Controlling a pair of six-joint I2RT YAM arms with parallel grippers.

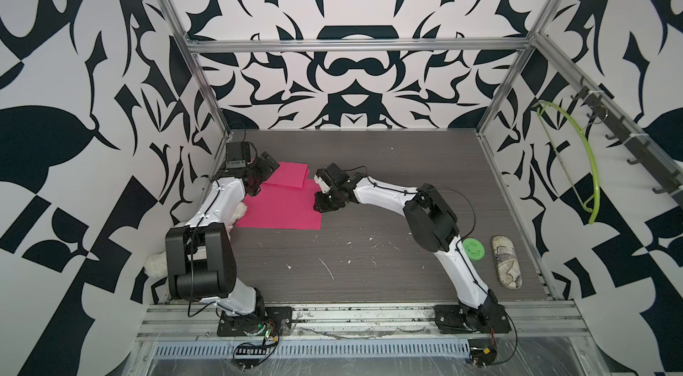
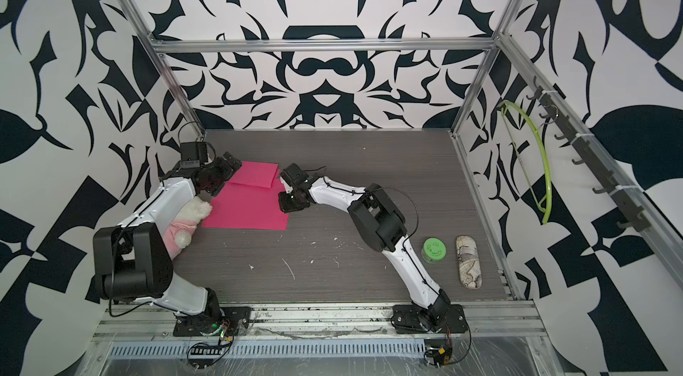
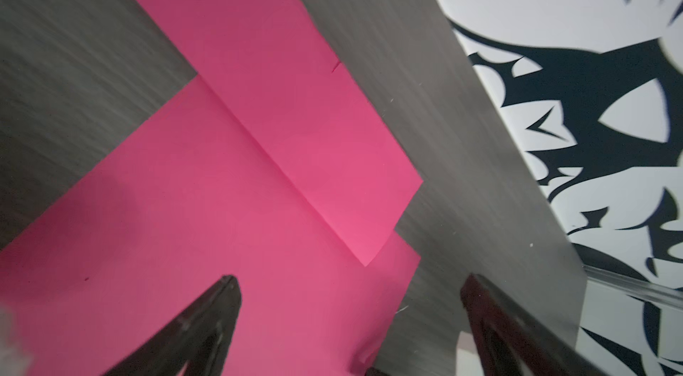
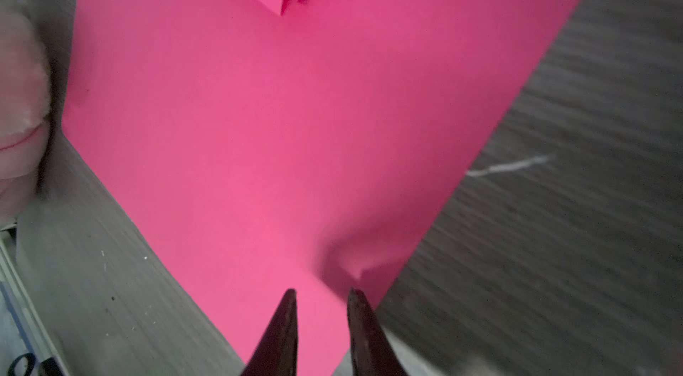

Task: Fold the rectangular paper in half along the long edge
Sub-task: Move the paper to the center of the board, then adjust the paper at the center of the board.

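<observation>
We see the pink paper lying flat on the counter, far left, a smaller folded pink sheet overlapping its far edge. The left tool hangs released, jaws wide, over the paper's far-left corner. The right tool has its jaws narrowly apart at the paper's right edge; whether they pinch it we cannot tell.

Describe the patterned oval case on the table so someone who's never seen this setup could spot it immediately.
Look at the dark wood-grain table, on the side of the right arm's base. Two small things lie there: a round green disc and, nearer the table's edge, the case. It is the long oval one, cream with dark map-like lines.
</observation>
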